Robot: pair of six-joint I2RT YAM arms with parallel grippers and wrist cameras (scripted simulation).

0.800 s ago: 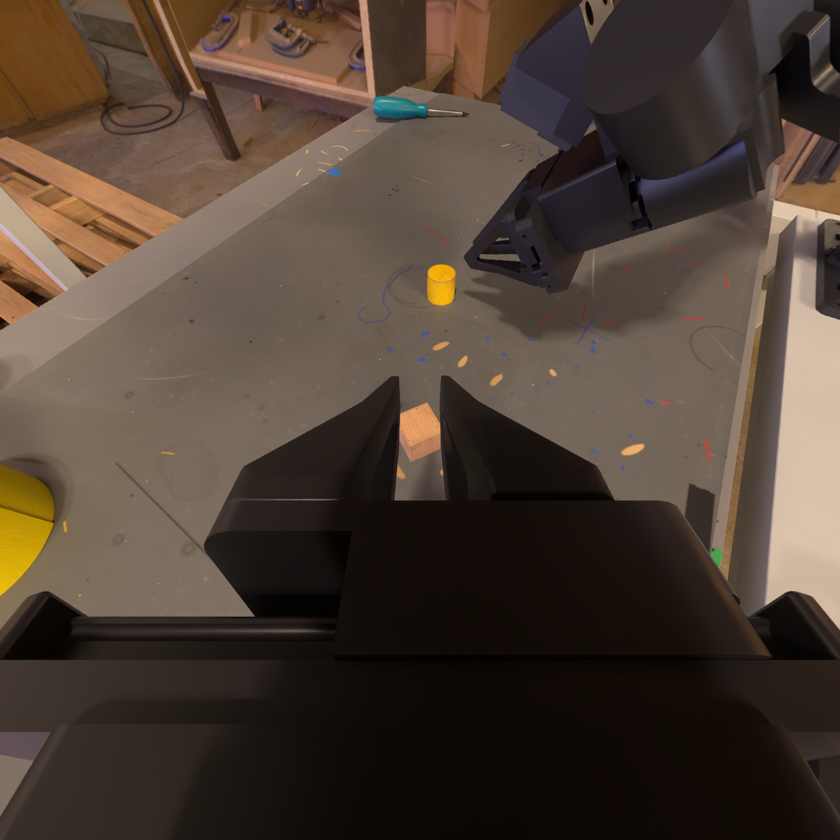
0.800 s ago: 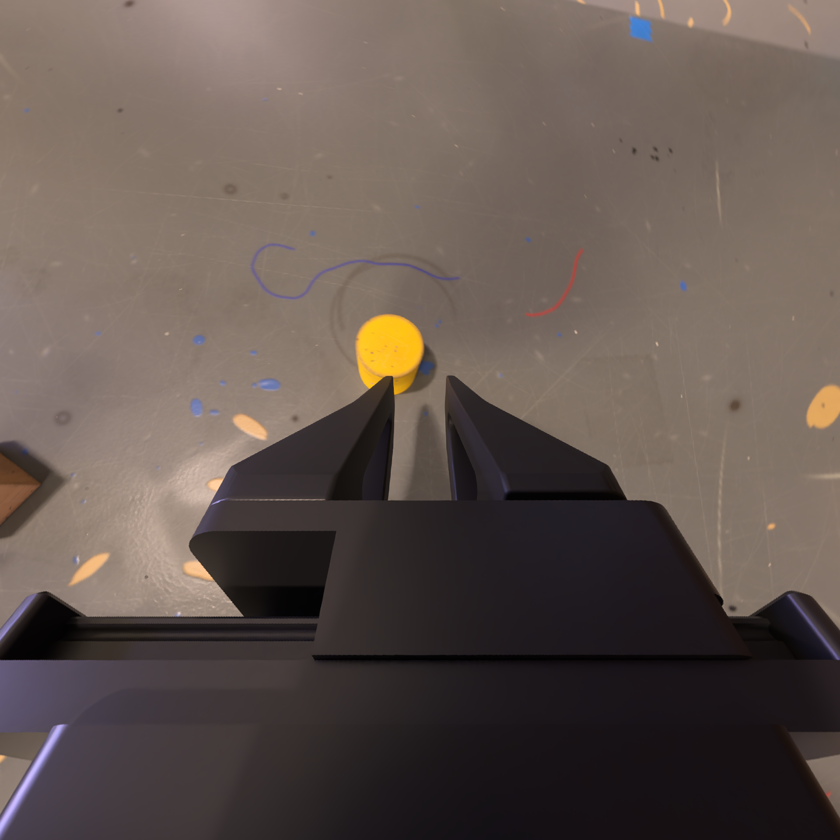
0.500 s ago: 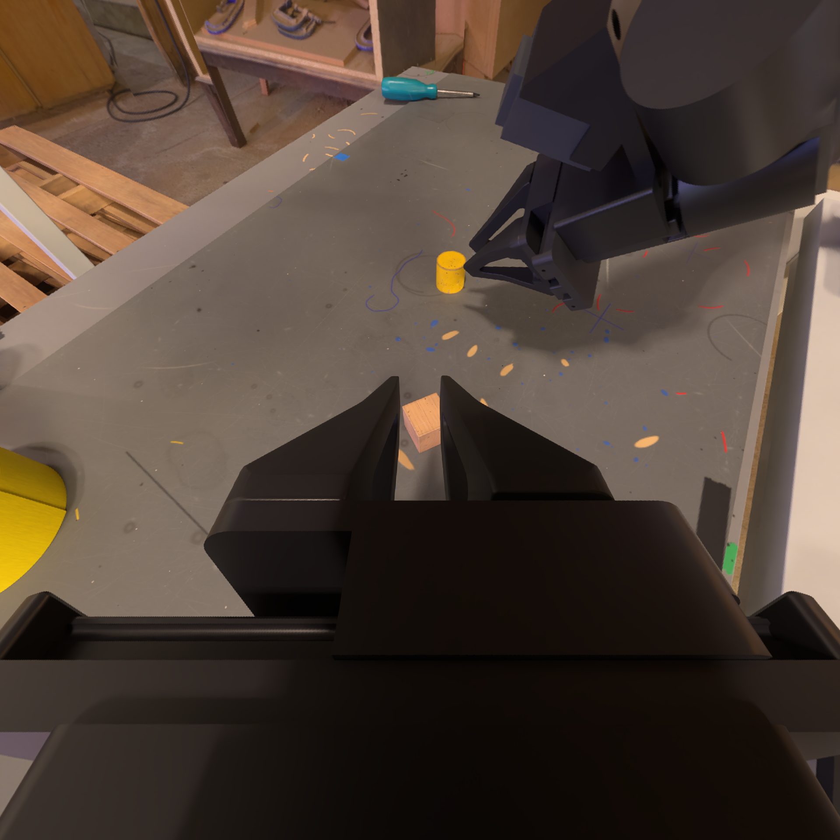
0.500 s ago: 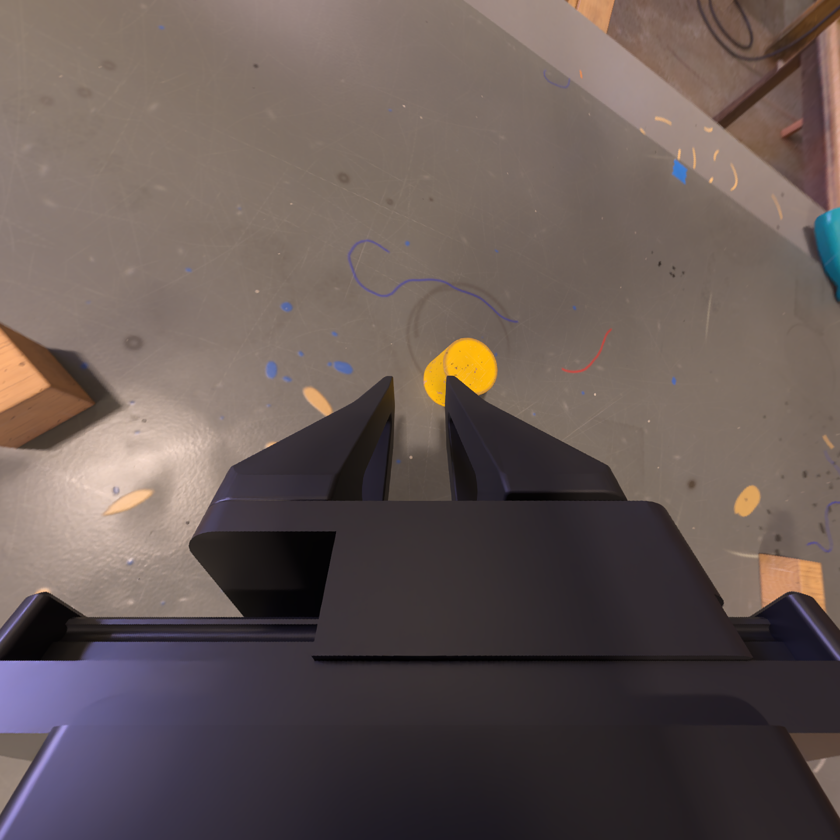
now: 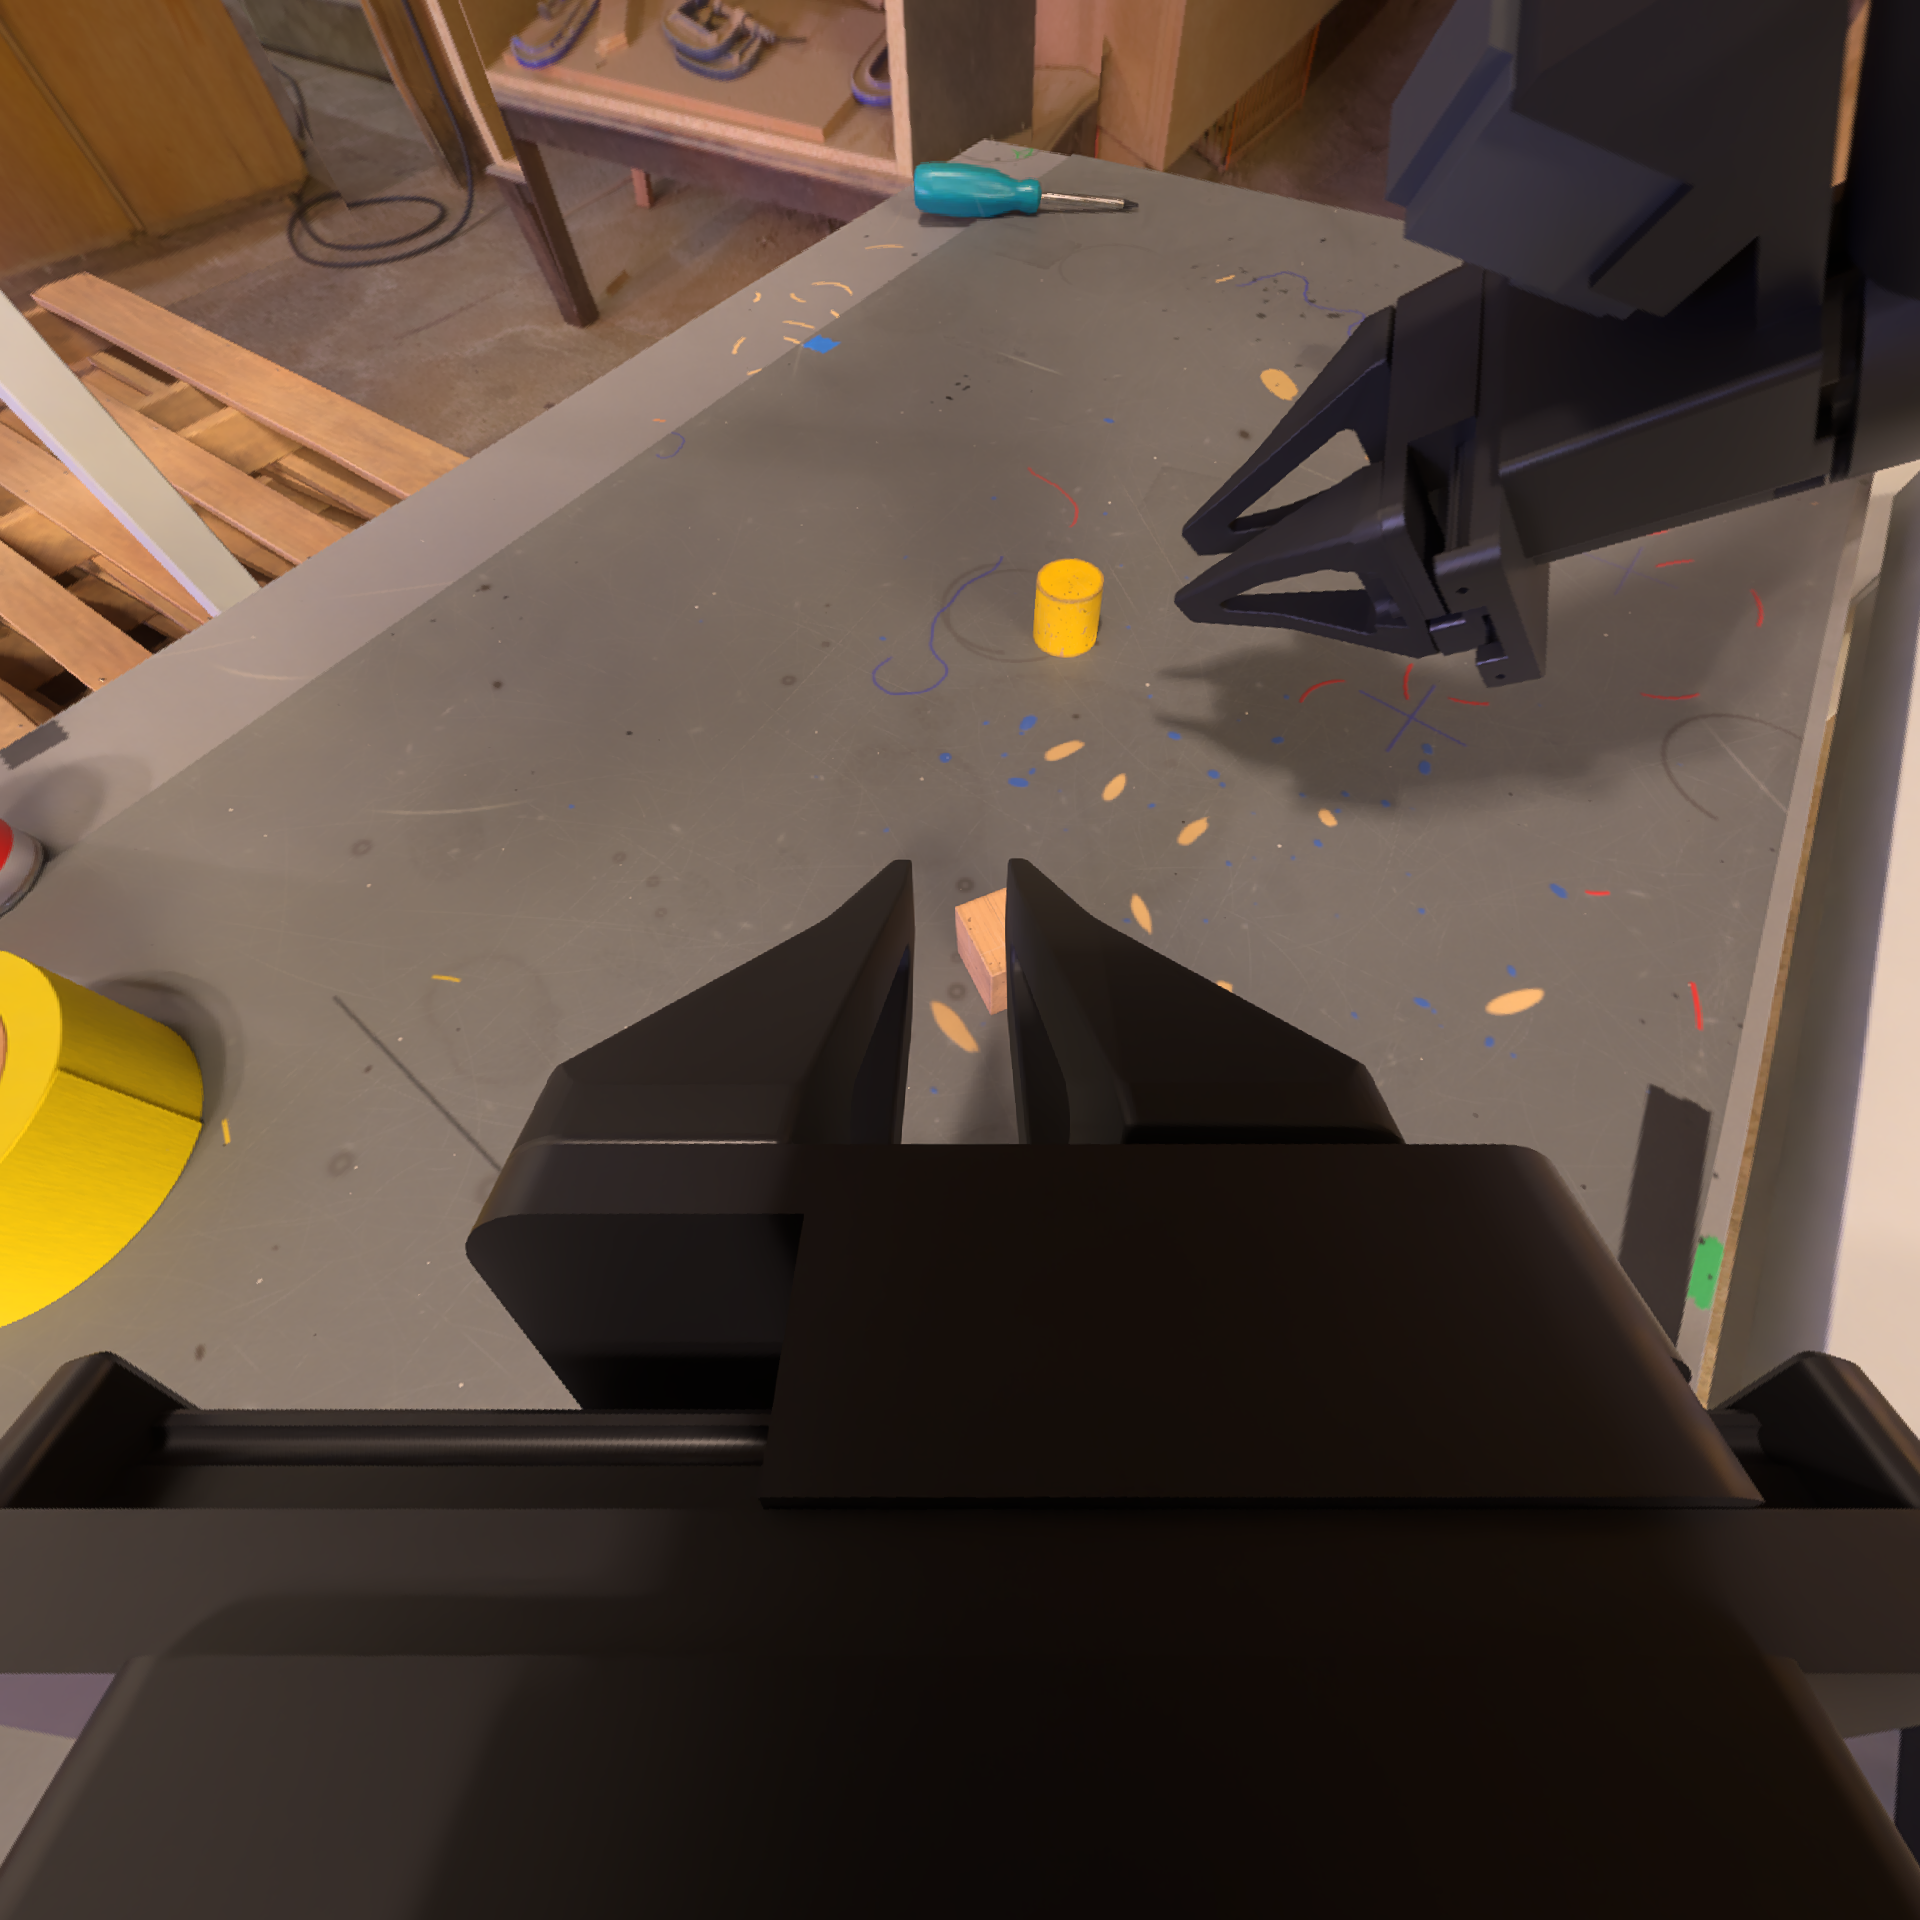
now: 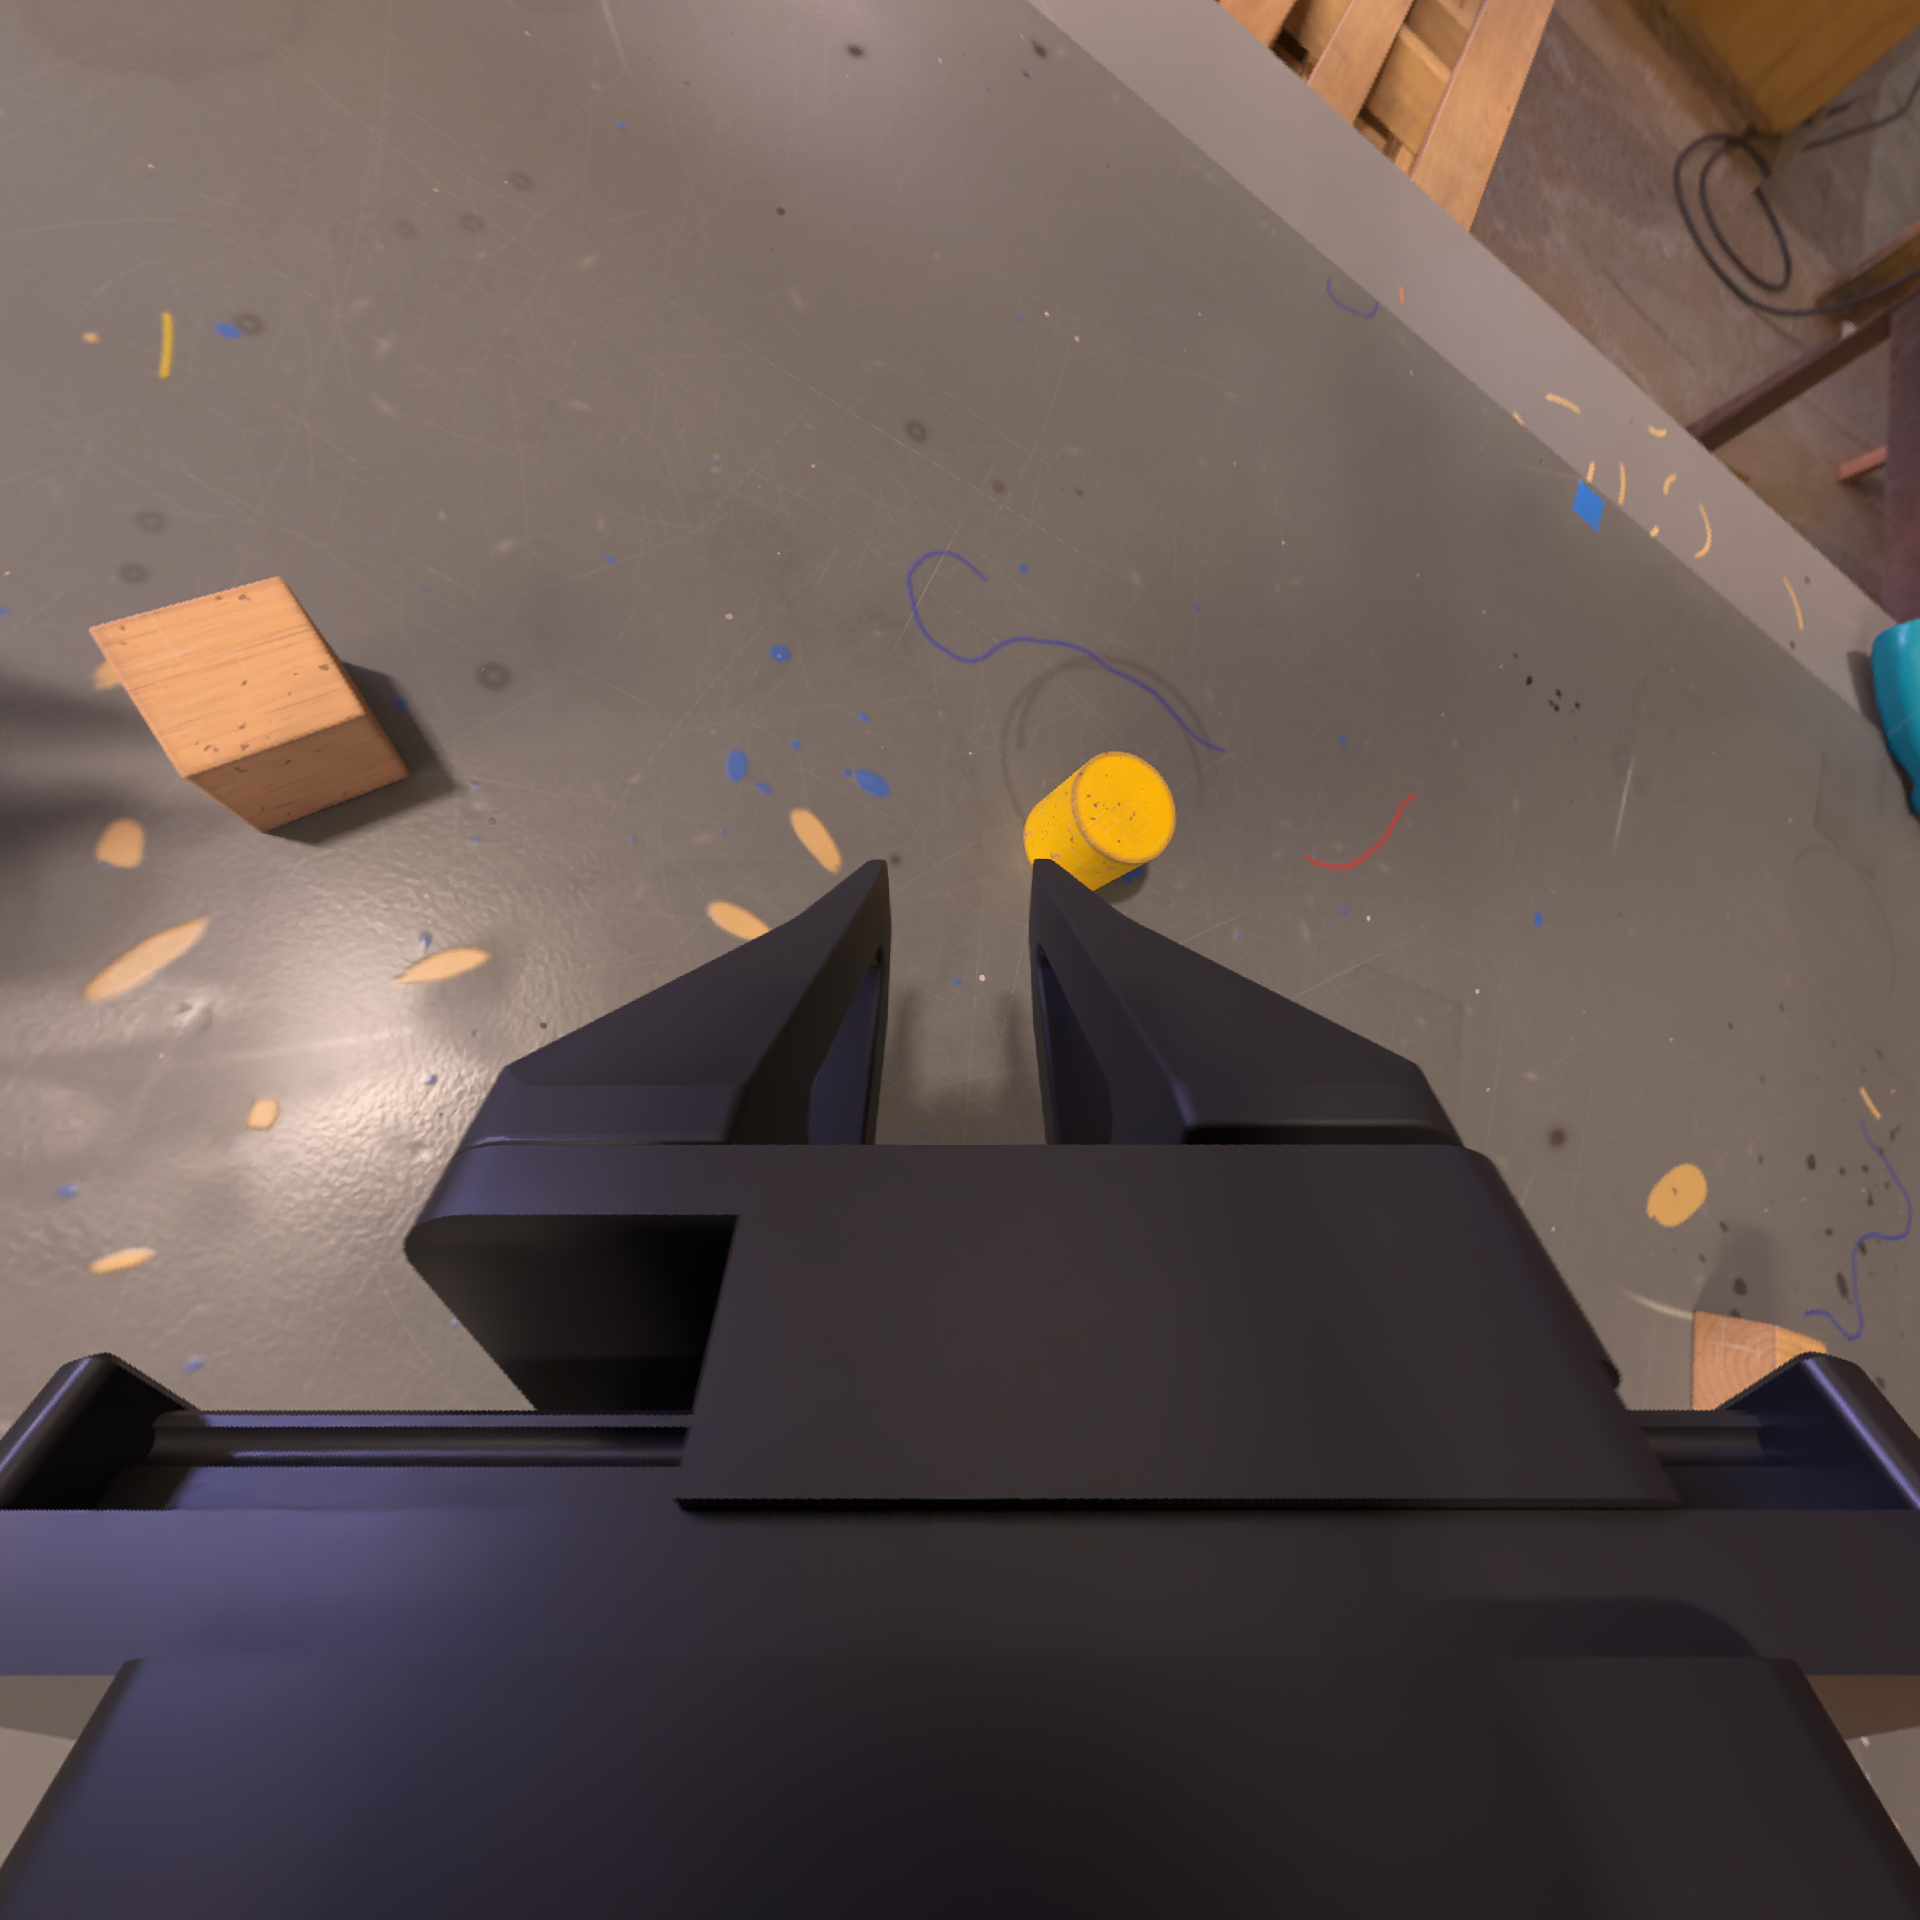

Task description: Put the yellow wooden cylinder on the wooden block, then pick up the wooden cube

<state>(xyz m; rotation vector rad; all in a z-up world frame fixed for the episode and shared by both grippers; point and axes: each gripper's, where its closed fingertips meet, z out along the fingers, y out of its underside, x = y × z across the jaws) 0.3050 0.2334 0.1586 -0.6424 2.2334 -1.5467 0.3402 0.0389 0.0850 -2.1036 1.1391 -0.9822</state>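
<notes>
Both grippers empty above the grey table (image 5: 623, 727)

Nearest, left gripper (image 5: 959, 868), fingers narrowly parted, over the wooden cube (image 5: 982, 945); beyond the cube, yellow wooden cylinder (image 5: 1067, 608) upright, untouched; just beside the cylinder, right gripper (image 5: 1184, 569), moderately parted.

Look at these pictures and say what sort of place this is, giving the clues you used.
Most likely a woodworking workshop. A paint-flecked grey workbench holds a teal-handled screwdriver, wooden pallets are on the floor beside it, and clamps lie on a wooden shelf behind.
</notes>
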